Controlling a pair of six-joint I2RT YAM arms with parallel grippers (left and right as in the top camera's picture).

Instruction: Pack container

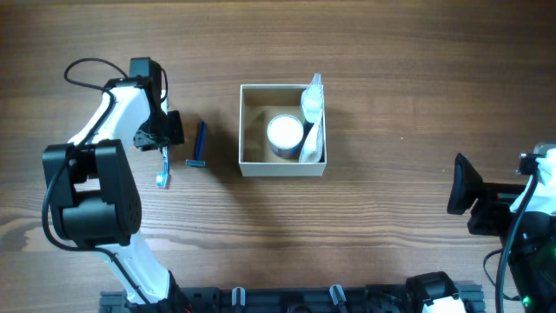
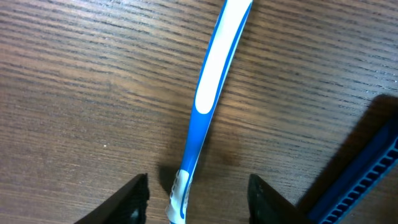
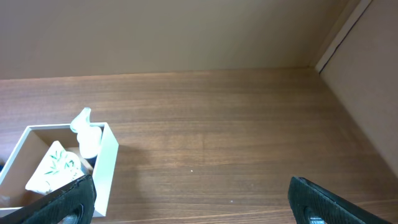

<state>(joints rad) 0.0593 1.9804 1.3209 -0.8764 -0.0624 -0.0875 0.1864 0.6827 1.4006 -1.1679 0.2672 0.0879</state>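
The container [image 1: 252, 167], a square white-walled box with a tan inside, stands mid-table and holds a round white-lidded jar [image 1: 284, 133] and white tubes [image 1: 312, 111]. It also shows in the right wrist view [image 3: 107, 163]. A blue and white toothbrush [image 1: 162, 168] lies on the table left of it, with a blue razor [image 1: 199, 144] beside it. My left gripper [image 1: 162, 139] is open, low over the toothbrush [image 2: 211, 81], its fingers [image 2: 196, 198] on either side of the handle without touching. The razor shows at the lower right of the left wrist view [image 2: 367, 177]. My right gripper [image 3: 193, 202] is open and empty at the table's right.
The wooden table [image 1: 391, 87] extends around the container. A wall panel [image 3: 367, 68] rises at the right of the right wrist view. The right arm [image 1: 486, 202] sits near the right edge.
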